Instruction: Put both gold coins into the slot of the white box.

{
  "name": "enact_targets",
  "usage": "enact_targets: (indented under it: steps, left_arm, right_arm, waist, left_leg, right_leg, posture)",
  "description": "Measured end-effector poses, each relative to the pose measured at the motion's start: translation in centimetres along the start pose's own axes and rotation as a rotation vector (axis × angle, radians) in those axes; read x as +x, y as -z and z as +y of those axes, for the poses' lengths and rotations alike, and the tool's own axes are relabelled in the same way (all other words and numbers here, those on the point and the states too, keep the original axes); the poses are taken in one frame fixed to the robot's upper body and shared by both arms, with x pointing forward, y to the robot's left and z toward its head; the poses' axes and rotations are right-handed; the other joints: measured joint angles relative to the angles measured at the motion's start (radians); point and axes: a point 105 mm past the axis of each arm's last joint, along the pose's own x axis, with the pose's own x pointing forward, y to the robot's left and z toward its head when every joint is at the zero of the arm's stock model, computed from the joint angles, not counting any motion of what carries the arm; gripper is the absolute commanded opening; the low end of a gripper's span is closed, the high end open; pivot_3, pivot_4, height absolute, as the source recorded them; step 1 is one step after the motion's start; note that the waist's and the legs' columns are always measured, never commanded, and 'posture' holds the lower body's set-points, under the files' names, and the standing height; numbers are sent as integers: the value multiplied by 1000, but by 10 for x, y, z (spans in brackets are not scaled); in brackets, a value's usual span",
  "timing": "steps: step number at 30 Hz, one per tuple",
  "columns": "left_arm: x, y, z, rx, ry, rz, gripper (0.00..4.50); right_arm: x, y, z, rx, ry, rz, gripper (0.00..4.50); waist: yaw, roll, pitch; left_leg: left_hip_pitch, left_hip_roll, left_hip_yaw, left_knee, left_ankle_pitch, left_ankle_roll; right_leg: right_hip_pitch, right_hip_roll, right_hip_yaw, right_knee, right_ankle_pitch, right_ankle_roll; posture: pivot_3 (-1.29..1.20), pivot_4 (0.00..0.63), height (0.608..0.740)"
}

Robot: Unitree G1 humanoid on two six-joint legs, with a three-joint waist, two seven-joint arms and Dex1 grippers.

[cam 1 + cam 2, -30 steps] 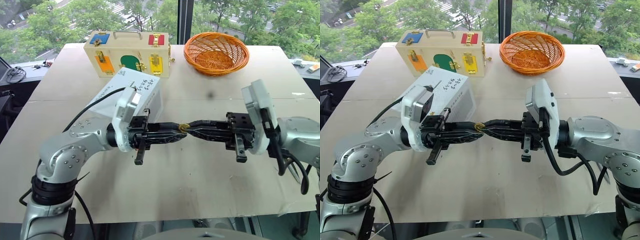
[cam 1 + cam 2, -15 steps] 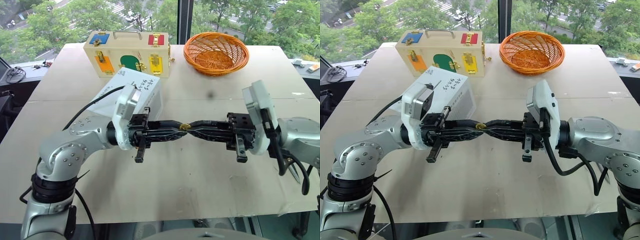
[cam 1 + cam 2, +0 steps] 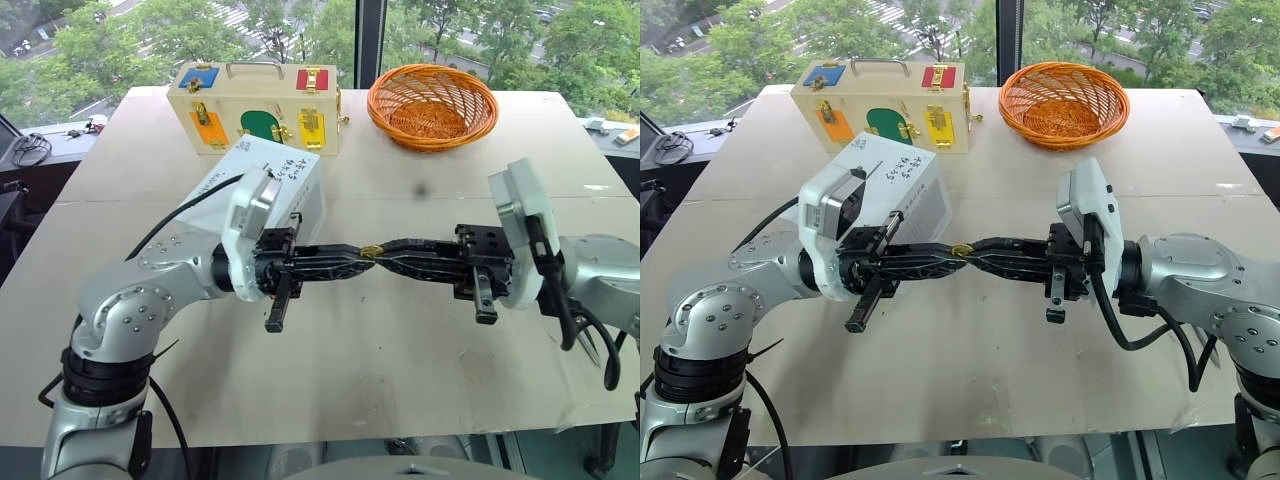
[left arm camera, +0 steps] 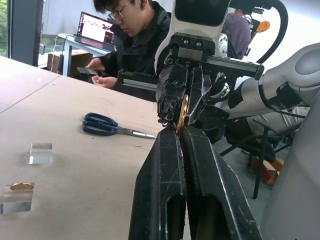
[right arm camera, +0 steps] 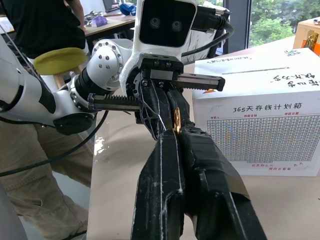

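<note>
The coin (image 3: 371,250) is up in the air over the middle of the table (image 3: 400,340), pinched between two sets of black fingers that meet tip to tip. The left gripper (image 3: 355,258) comes in from the left and the right gripper (image 3: 385,254) from the right. Both are squeezed tight on the same little gold disc — you can see its edge between the tips in both wrist views.

The coin looks small, thin, hard and shiny. I think it weighs almost nothing, but it is smooth, so it could slip out and roll away. It will not bend or break. The best place to hold it seems to be flat on its two faces, close to one edge, so most of the disc sticks out free. That free edge is the part that has to go into the slot.

The other coin (image 4: 20,186) sits on a clear holder (image 4: 15,200) on the table, near a pair of scissors (image 4: 107,126).

The box (image 3: 265,185) stands on the left side, just behind the left arm. Its top face has black writing, but I cannot make out the slot from here. With two grippers on one coin, one should let go slowly — a fast pull might flick it loose.
</note>
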Motion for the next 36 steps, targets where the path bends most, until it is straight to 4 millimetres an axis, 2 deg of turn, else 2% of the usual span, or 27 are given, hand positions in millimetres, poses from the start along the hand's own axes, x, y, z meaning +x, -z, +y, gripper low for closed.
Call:
enact_targets:
  steps: [1, 4, 9, 11, 12, 16, 19, 22, 24, 27, 31, 33, 36]
  left_arm:
    - [0, -1, 0, 1, -1, 1, 19]
    - [1, -2, 1, 4, -2, -1, 0]
    - [-3, -15, 4, 41, -29, -29, 0]
    - [-3, -15, 6, 38, -35, -34, 0]
    - [-3, -16, 7, 34, -37, -38, 0]
    - [-5, -20, 12, 39, -67, -52, 0]
    - [-15, -30, 33, 77, -192, -75, 0]
    - [-35, -45, 66, 188, -423, -61, 0]
    - [-53, -43, 75, 291, -672, -3, 0]
    - [-55, -43, 74, 365, -868, 58, 0]
    - [-62, -68, 76, 426, -1077, 154, 0]
    - [-63, -76, 74, 434, -1136, 197, 0]
    - [-61, -77, 68, 415, -1187, 282, 0]
  right_arm:
    - [0, 0, 0, 0, 2, -2, 0]
    - [-1, -1, -2, 1, 10, -11, 817]
    - [-2, 5, -2, 25, 13, 0, 3329]
    - [-2, 6, -2, 26, 20, 3, 4209]
    - [-4, 8, -4, 23, 33, 8, 4472]
    - [-12, 12, -12, -9, 113, 28, 4472]
    - [-27, 14, -22, -90, 232, 54, 4472]
    - [-44, 15, -29, -149, 326, 43, 4472]
    - [-61, 18, -33, -146, 380, 43, 4472]
    - [-78, 6, -35, -188, 406, -4, 4472]
    - [-83, 4, -31, -235, 371, 16, 4472]
    - [-86, 5, -33, -243, 371, 18, 4472]
    - [-86, 4, -37, -250, 348, 16, 4472]
  waist:
    - [0, 0, 0]
    - [0, 0, 0]
    - [0, 0, 0]
    - [0, 0, 0]
    - [0, 0, 0]
    - [2, 0, 0]
    - [6, -1, 0]
    - [8, -1, 0]
    - [0, -1, 0]
    - [2, -3, 1]
    - [11, -4, 2]
    - [10, -4, 2]
    - [4, -4, 2]
  left_leg:
    - [0, 0, 0, 0, 0, 0]
    - [0, 0, 0, 0, 0, 0]
    - [0, 0, 0, 0, 0, 0]
    - [0, 0, 0, 0, 0, 0]
    - [0, 0, 0, 0, 0, 0]
    - [0, 0, 0, 0, 0, 0]
    - [0, -1, 1, 0, 0, 0]
    - [0, -1, 3, 0, 0, 0]
    - [0, 0, 2, -2, 0, 0]
    - [-1, 1, 1, -1, 0, 0]
    - [0, -1, 0, 0, 0, 0]
    - [1, -1, 0, 0, 0, 0]
    - [2, -1, 0, 1, 0, 0]
  right_leg:
    - [0, 0, 0, 0, 0, 0]
    - [0, 0, 0, 0, 0, 0]
    - [0, 0, 0, 0, 0, 0]
    - [0, 0, 0, 0, 0, 0]
    - [0, 0, 0, 0, 0, 0]
    - [0, 0, 0, 0, 0, 0]
    - [0, 0, -1, 0, 0, 0]
    - [0, 1, -2, 0, 0, 0]
    - [0, 0, 3, -1, 0, 1]
    - [0, -2, 2, -1, 0, 2]
    - [1, -1, -1, 0, 0, 2]
    - [1, -1, 0, 0, -2, 5]
    - [1, -1, 1, 1, -2, 5]
  posture:
    - [0, 150, 740]
    - [0, 150, 740]
    - [0, 150, 740]
    - [0, 150, 740]
    - [0, 150, 740]
    - [0, 150, 740]
    - [0, 150, 740]
    - [0, 150, 740]
    - [0, 150, 740]
    - [0, 150, 740]
    - [0, 150, 740]
    - [0, 150, 740]
    - [0, 150, 740]
